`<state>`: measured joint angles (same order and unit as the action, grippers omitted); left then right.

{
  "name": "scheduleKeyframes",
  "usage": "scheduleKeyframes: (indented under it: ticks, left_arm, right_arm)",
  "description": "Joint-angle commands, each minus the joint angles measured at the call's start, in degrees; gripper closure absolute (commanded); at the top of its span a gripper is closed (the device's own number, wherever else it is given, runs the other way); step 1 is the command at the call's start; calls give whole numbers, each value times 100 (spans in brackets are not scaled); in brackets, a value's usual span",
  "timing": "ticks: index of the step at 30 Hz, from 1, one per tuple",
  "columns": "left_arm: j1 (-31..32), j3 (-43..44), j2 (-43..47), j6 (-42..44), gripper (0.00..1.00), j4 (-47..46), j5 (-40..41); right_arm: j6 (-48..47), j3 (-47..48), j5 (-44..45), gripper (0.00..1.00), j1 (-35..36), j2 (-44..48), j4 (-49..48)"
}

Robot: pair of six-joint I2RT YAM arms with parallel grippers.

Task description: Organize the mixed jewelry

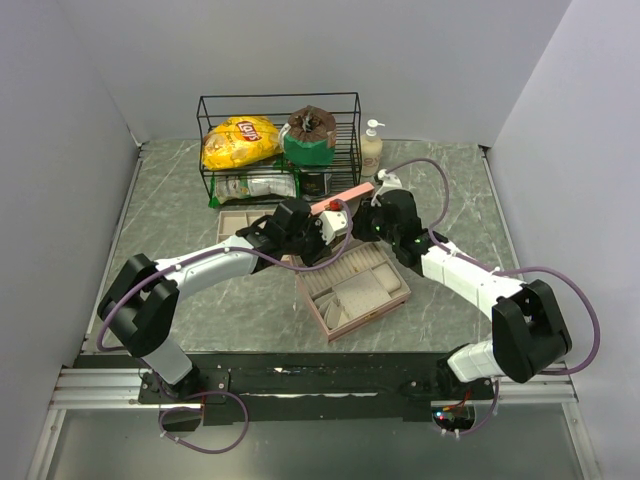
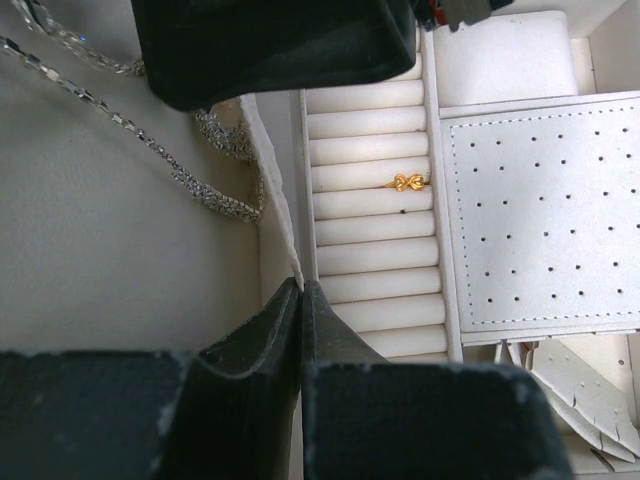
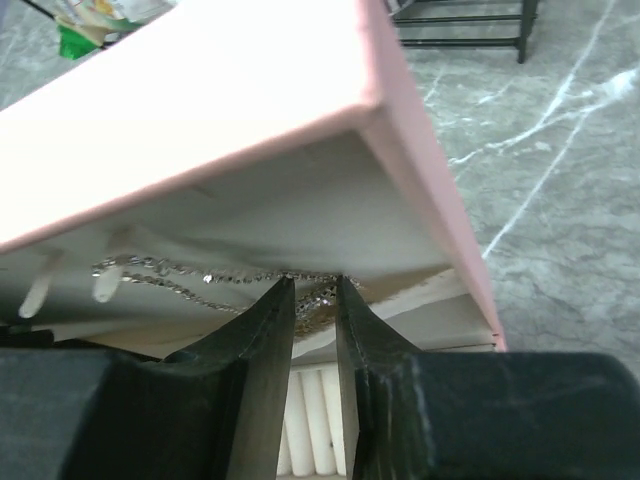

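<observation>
The left claw point(image 2: 300, 292) is pressed fully closed with the edge of the lid's cream lining pinched between its tips, above and beside the ring rolls point(image 2: 370, 262) inside the pink box point(image 1: 333, 327). Beyond those tips and a little to the right, a gold ring point(image 2: 405, 182) sits in a slot between two rolls, well apart from the claw. To the left, a silver chain point(image 2: 205, 188) lies on the cream lining and runs away up and left, its bunched end close to the lining's edge. The right claw point(image 3: 315, 290) reaches under the raised lid point(image 3: 200, 90) with its fingers only narrowly parted. The chain's bunched end sits right at the gap between the tips, but whether it is pinched cannot be told. Farther back on the marbled table point(image 1: 170, 200) stand a wire basket point(image 1: 278, 100) and a pump bottle point(image 1: 372, 150).
</observation>
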<state>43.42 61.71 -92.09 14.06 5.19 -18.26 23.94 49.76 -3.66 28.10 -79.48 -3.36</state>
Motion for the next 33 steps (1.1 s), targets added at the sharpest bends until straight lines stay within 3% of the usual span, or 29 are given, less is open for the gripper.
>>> scheduleKeyframes:
  ticks: [1, 7, 15, 24, 33]
  left_arm:
    - [97, 87, 201, -27, 91, -229, -547]
    - [97, 16, 297, 35, 91, -317, -643]
    - [105, -177, 517, 17, 91, -684, -652]
    - [105, -283, 658, -18, 91, -879, -538]
    - [97, -177, 605, -158, 73, -880, -275]
  right_arm:
    - [-127, 210, -258, 69, -15, 100, -377]
    - [-65, 227, -223, 68, -23, -23, -307]
    - [-65, 227, 796, 68, -15, 143, 300]
    - [-75, 316, 726, 66, -15, 178, 380]
    - [-4, -45, 1236, 60, -24, 952, 467]
